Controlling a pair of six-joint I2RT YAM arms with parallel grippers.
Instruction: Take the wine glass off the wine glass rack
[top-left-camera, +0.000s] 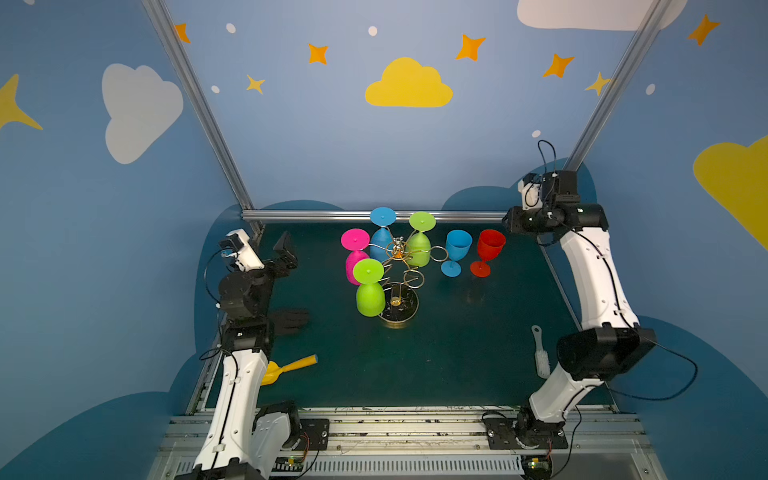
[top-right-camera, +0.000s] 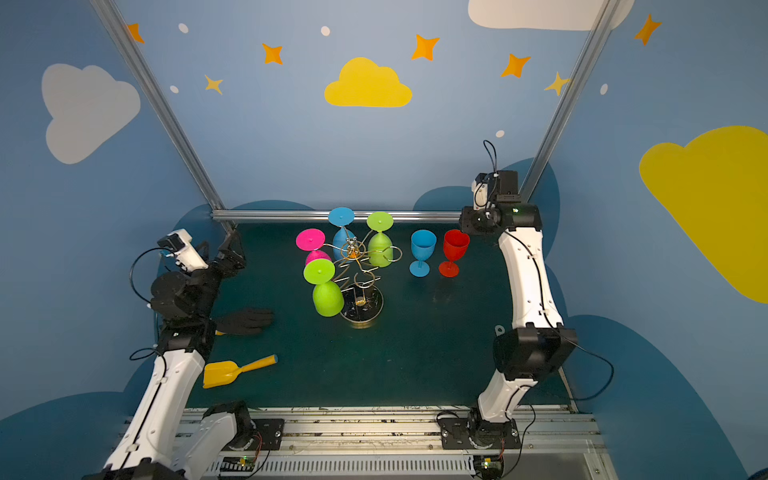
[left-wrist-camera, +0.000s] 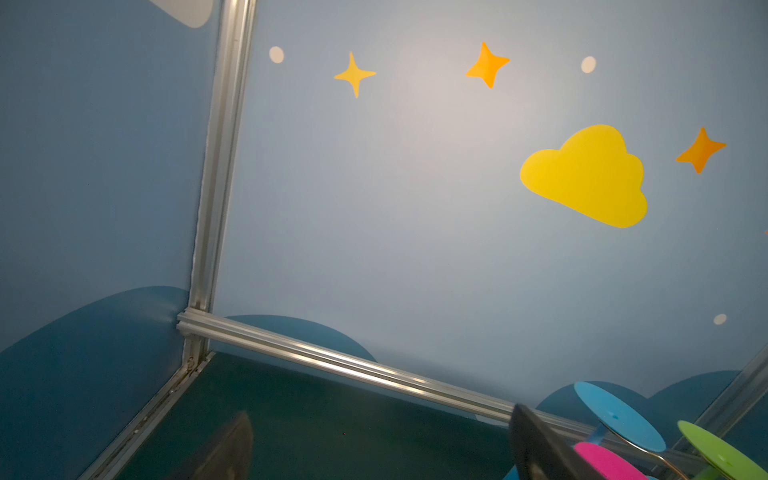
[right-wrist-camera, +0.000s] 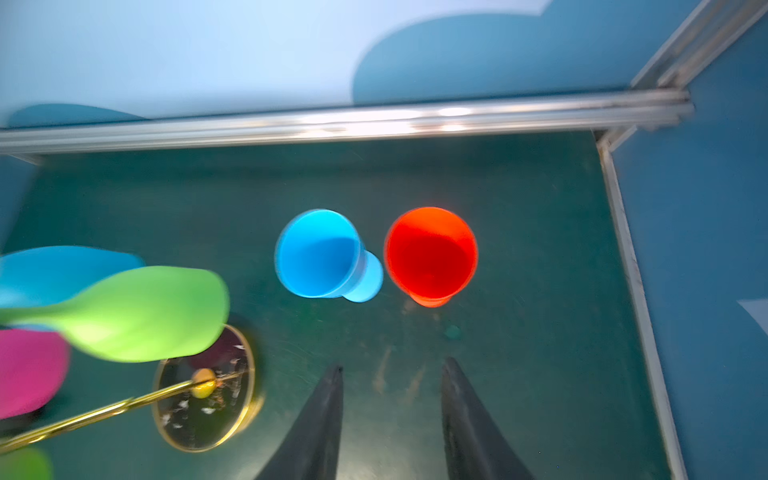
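Right pincer (right-wrist-camera: 395, 365): hangs spread above the dark green table (right-wrist-camera: 540, 374), pinches nothing, touches nothing. Ahead of the fingertips and clear of them: red plastic wine glass (right-wrist-camera: 430, 253), upright on the table, mouth up, foot flat down. Close beside it, apart from it: blue plastic wine glass (right-wrist-camera: 320, 253), likewise upright, same goblet shape with a short stem and round foot.

Off to the side of both, nearer the table's middle and well apart from the right pincer: gold wire wine glass rack (top-left-camera: 397, 249). Stands upright on a round dark base (top-left-camera: 408, 308) edged in gold; carries a small knob on top and curled loop arms at several heights. Bears four plastic glasses hung bowl-down, round feet uppermost: pink glass (top-left-camera: 352, 266), blue hanging glass (top-left-camera: 380, 245), far lime-green glass (top-left-camera: 419, 252), near lime-green glass (top-left-camera: 370, 299). Looks blurred in the right wrist view, sharp in both top views.

Left pincer (left-wrist-camera: 381, 411): spread wide, empty, raised at the table's left edge, well apart from the rack, aimed toward the far left corner.
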